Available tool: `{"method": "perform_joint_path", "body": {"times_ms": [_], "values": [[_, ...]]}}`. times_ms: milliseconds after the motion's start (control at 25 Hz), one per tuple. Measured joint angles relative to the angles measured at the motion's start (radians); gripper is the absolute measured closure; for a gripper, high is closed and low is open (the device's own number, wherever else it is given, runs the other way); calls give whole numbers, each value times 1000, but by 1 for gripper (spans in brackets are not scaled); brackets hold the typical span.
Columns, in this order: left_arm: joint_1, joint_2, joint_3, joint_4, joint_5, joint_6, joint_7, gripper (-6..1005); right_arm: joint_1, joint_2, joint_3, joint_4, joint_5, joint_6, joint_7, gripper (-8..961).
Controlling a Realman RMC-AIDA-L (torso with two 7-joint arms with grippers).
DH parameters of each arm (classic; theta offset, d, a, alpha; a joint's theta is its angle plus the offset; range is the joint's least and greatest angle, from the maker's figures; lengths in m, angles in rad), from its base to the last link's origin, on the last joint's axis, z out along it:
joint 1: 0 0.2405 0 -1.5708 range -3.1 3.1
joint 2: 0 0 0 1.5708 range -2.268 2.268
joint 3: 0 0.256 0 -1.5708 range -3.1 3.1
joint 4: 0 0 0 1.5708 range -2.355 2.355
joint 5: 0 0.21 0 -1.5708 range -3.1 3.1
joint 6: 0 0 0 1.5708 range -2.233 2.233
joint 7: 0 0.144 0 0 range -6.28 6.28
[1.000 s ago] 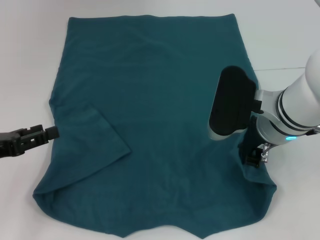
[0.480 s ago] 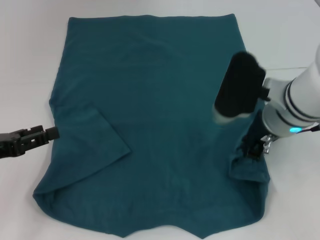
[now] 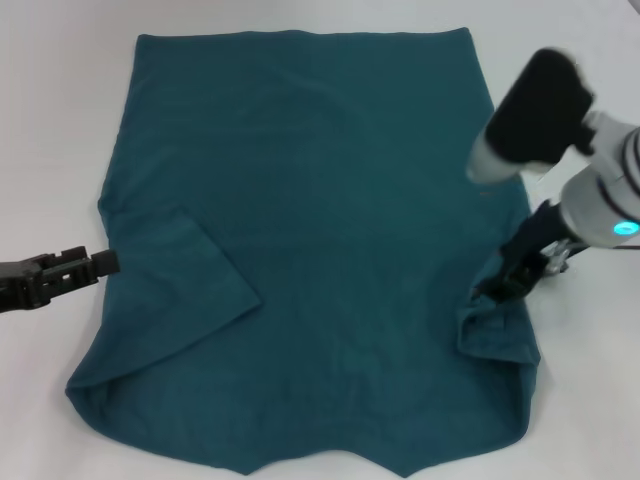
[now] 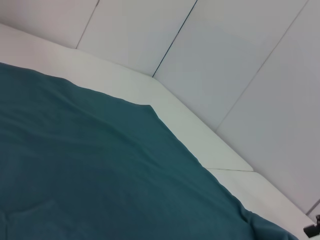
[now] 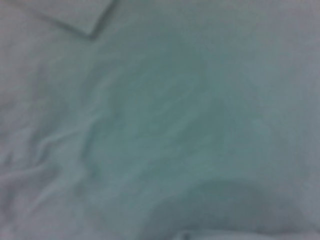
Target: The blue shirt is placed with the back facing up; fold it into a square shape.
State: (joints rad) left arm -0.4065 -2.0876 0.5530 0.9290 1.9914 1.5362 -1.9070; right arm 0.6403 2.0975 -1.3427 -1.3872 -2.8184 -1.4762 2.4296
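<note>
The shirt (image 3: 310, 230) is spread flat on the white table (image 3: 60, 150), back up, with its left sleeve folded inward. Its right sleeve is bunched beside the opening right gripper (image 3: 497, 290). The left gripper (image 3: 95, 264) is held just off the shirt's left edge; its opening cannot be told.

right gripper (image 3: 497, 290) swung outward | blue shirt (image 3: 300, 200) right sleeve (bunched) folded inward
</note>
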Motion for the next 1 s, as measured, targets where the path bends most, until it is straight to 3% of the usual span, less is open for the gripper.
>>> {"method": "perform_joint_path", "body": {"times_ms": [320,520,720,1000], "values": [[1,0,-1,3,-5,-1,21,350,4,-7,341,83,4,4,77,230],[-12,2,4,4,1,-7,25,350,-7,-9,530,157,10,26,87,193],[-26,9,8,1,2,-13,35,350,-47,-9,645,270,53,125,81,193],[-36,11,10,0,3,-15,47,350,-95,-9,654,358,206,239,59,193]]}}
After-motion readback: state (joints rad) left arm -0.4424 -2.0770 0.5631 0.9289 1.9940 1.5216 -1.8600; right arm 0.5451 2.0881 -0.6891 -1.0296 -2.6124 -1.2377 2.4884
